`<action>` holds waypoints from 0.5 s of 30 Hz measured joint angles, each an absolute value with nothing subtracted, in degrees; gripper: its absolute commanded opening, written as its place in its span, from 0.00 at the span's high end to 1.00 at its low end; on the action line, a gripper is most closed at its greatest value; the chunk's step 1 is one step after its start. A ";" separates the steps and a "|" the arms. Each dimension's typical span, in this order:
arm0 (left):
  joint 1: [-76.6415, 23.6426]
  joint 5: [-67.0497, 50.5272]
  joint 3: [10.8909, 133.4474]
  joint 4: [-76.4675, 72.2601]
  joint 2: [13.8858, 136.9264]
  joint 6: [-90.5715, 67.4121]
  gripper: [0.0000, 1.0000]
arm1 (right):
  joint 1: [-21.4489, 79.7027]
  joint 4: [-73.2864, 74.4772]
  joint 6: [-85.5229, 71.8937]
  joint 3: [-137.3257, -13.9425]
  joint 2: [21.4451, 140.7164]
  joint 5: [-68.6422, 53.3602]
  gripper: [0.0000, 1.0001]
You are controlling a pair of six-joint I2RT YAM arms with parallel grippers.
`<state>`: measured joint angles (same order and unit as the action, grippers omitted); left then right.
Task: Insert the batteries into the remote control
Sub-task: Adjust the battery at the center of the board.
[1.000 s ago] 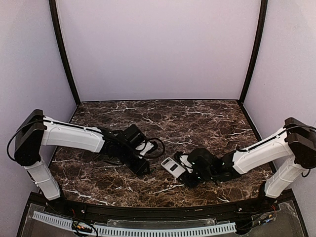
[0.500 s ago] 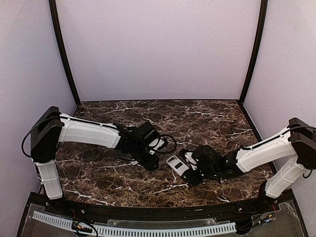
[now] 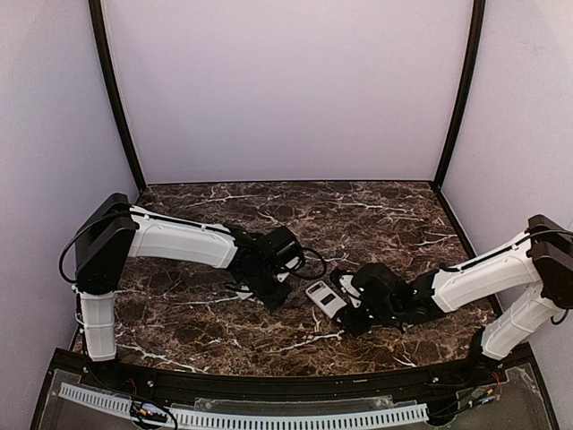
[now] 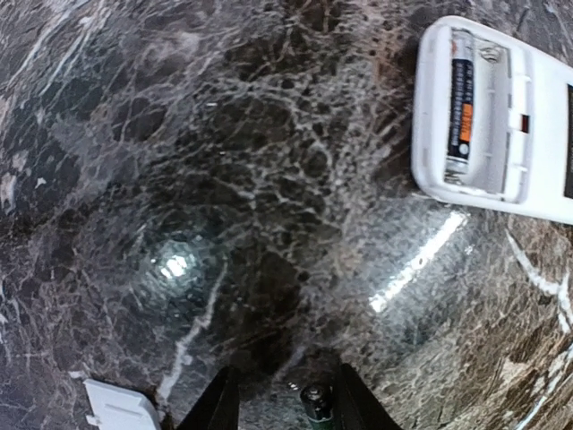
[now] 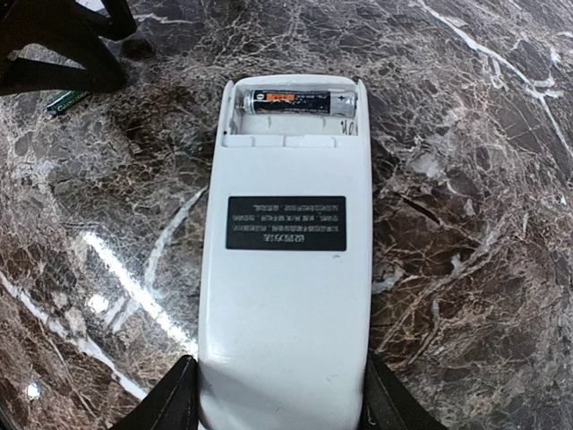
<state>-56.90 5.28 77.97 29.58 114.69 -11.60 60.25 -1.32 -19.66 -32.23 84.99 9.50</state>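
We're halfway through the loading step here. The slim white plastic remote control [image 5: 285, 269] lies back-up on the dark veined marble table [image 4: 224, 179], between the two arms, with its battery bay uncovered. One black-and-orange cylindrical battery [image 5: 300, 101] is seated in the slot at the very end of the remote. The slot next to it, toward the label, is bare.

The right gripper [image 5: 277, 403] has its fingers pressed against both long sides of the remote's near end, pinning it down. The left gripper [image 4: 286, 408] hovers near the bay end with its fingers narrowly parted. The round end of a second dark greenish battery [image 4: 315, 401] shows between them, closer to one finger. I can't tell if it's actually pinched or just sitting there. A small white plastic piece [image 4: 115, 408], probably the bay cover, lies by the left fingers.

Next move, I reckon: get that second battery over the bare slot, line it up parallel to the first with the polarity right, and press it in while the right arm braces the remote. The cover goes on after that.
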 measured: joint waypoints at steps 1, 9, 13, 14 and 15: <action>-56.90 6.07 78.56 30.17 115.02 -11.84 0.62 | 60.23 -1.28 -19.68 -32.18 84.90 9.52 1.00; -56.73 10.96 80.27 33.80 115.81 -13.61 0.62 | 60.20 -1.23 -19.81 -31.94 84.64 9.74 1.00; -56.58 11.84 80.29 34.52 115.81 -14.09 0.62 | 60.20 -1.23 -19.81 -31.90 84.64 9.80 1.00; -56.58 12.03 80.27 34.63 115.79 -14.20 0.62 | 60.20 -1.23 -19.81 -31.90 84.64 9.82 1.00; -56.55 12.19 80.25 34.74 115.72 -14.24 0.62 | 60.20 -1.23 -19.81 -31.90 84.64 9.82 1.00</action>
